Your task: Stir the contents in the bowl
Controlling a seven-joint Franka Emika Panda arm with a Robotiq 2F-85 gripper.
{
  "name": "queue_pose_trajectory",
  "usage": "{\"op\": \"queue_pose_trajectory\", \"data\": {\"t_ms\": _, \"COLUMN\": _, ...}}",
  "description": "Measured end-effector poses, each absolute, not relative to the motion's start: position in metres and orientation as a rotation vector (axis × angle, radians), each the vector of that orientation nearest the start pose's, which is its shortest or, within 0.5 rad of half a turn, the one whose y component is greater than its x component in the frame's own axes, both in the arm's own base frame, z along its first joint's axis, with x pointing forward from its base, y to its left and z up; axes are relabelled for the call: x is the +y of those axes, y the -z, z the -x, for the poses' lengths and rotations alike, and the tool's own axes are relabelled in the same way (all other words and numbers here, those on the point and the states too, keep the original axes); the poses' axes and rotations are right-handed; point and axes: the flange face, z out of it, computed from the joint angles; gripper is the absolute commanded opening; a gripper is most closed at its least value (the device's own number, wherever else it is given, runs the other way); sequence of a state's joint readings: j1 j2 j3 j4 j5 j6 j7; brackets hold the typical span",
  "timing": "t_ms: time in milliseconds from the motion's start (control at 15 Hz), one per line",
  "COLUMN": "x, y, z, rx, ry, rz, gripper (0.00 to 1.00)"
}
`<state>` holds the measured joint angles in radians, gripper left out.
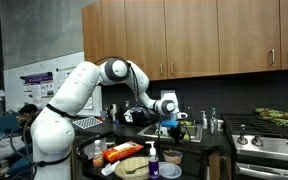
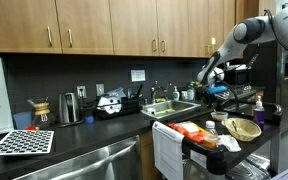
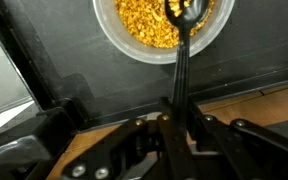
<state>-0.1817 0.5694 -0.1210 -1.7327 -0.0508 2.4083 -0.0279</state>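
Observation:
In the wrist view the bowl (image 3: 108,42) has a pale rim and sits on a dark surface at the top. It is filled with the contents (image 3: 144,25), small golden-yellow grains. My gripper (image 3: 179,110) is shut on the thin dark handle of a spoon (image 3: 182,70). The spoon's head (image 3: 184,12) rests in the grains at the bowl's right side. In an exterior view my gripper (image 1: 173,124) hangs just above the small bowl (image 1: 172,154). It also shows in an exterior view (image 2: 216,90), above the cart.
A soap bottle (image 1: 152,157), an orange packet (image 1: 120,153) and a pale blue-grey dish (image 1: 170,171) crowd the cart top. A tan bowl (image 2: 243,128) stands near. A sink (image 2: 174,107) and a stove (image 1: 269,146) flank it. Cabinets hang overhead.

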Motion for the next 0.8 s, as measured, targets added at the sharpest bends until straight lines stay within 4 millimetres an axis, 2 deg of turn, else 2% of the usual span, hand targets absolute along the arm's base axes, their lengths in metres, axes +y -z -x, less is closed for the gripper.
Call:
{"op": "queue_pose_trajectory", "data": {"t_ms": 467, "x": -0.19, "y": -0.275, "z": -0.653, "rx": 0.349, "ry": 0.141, "rz": 3.21, "gripper": 0.05}}
{"op": "queue_pose_trajectory", "data": {"t_ms": 800, "x": -0.181, "y": -0.277, "z": -0.651, "rx": 0.276, "ry": 0.128, "rz": 2.986, "gripper": 0.05}}
